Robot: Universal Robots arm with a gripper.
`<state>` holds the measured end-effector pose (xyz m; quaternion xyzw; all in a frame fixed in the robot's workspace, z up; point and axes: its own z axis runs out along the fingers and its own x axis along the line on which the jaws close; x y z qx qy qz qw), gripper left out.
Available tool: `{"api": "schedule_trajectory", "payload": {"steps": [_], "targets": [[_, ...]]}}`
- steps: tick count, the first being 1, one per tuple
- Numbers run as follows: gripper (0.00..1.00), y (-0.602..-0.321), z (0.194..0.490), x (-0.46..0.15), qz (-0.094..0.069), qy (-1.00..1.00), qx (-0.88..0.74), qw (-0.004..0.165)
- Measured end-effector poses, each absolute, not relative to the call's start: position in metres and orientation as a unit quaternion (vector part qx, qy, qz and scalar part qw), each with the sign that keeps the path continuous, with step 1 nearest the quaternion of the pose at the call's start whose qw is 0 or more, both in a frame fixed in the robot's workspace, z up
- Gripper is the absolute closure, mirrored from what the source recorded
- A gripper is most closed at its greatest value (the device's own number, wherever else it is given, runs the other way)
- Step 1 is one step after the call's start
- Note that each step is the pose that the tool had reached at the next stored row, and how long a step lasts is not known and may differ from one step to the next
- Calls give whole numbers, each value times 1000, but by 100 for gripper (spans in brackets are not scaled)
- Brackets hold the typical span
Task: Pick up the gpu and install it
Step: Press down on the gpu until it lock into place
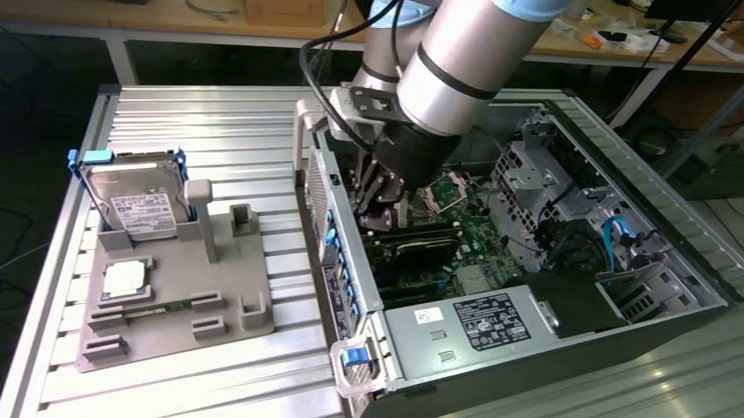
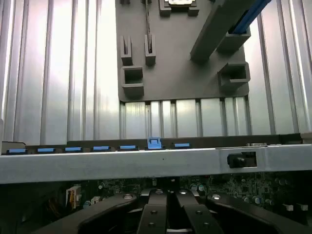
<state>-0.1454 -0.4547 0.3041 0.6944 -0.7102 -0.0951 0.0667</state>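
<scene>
Inside the open computer case (image 1: 546, 261), the pincer (image 1: 378, 213) reaches down over the motherboard (image 1: 465, 222), its fingers (image 2: 158, 217) drawn tightly together. Just below the fingertips lies the gpu (image 1: 413, 248), a dark flat card seated across the board near the case's rear wall; whether the fingers touch it cannot be told. Arm (image 1: 465, 52) and black cable (image 1: 314, 70) rise from the pincer toward the top of the exterior view. Toward the exterior view's left, on the ribbed metal desk (image 1: 209, 113), rests a grey fixture tray (image 1: 174, 305). Upright in the tray's far corner stands a silver hard drive (image 1: 138, 205) in a blue-handled bracket; a small square CPU chip (image 1: 125, 279) lies flat nearer the front.
</scene>
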Motion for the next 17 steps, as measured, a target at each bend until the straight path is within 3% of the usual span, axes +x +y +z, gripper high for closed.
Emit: {"api": "schedule_trajectory", "payload": {"steps": [17], "targets": [[89, -453, 302, -129, -88, -709, 697, 63]]}}
